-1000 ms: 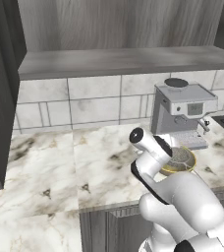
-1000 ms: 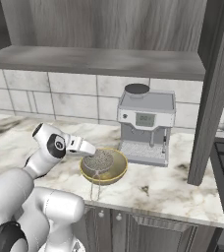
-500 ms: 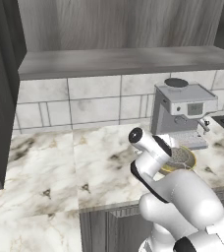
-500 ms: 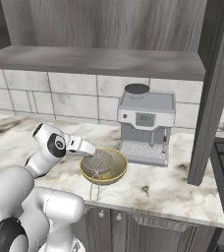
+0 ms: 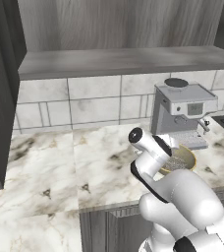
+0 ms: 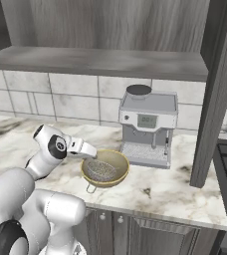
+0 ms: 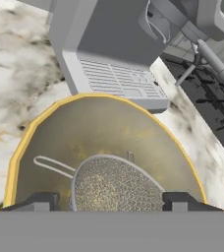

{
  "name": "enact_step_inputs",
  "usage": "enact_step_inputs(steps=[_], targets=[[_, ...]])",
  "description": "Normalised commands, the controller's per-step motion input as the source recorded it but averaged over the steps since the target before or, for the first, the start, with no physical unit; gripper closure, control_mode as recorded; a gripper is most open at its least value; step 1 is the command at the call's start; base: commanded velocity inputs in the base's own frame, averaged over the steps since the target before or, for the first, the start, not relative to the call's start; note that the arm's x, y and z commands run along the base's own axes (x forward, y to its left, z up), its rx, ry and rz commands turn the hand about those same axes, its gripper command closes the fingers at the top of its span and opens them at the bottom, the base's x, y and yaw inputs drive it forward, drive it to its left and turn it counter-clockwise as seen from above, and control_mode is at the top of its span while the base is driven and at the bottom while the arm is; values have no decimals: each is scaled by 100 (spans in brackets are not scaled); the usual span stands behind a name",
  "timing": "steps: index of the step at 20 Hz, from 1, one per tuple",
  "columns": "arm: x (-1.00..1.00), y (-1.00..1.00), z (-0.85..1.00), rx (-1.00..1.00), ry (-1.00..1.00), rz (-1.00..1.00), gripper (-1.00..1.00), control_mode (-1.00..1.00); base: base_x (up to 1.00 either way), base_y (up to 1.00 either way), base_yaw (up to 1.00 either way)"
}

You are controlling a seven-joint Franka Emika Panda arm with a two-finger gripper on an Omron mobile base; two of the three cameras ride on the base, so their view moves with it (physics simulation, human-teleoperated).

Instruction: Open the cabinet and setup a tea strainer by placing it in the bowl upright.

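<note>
On the counter, one tea strainer sits inside one bowl; tool spread, released.

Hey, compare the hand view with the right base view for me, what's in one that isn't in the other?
Hand view alone: the tool's two dark tips standing apart on either side of the tea strainer, and the strainer's thin wire handle lying against the bowl's inner wall.

Right base view alone: the robot's white arm reaching over the bowl, the open cabinet door, the cabinet shelf above the tiled wall, and the lower cabinet fronts.

Both: the golden bowl with the mesh strainer sitting inside it, the grey coffee machine just behind, and the marble counter.
</note>
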Motion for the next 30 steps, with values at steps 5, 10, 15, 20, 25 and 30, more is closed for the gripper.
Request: enact_step_inputs(steps=[5,10,15,20,25,30], targets=[[0,0,0,0,0,0,-100,-100,0,0,0],[0,0,0,0,0,0,-100,-100,0,0,0],[-11,0,18,6,0,0,-100,-100,0,0,0],[-42,0,57,23,1,0,-100,-100,0,0,0],[-71,0,55,31,8,0,-100,-100,0,0,0],[-75,0,71,36,11,0,-100,-100,0,0,0]])
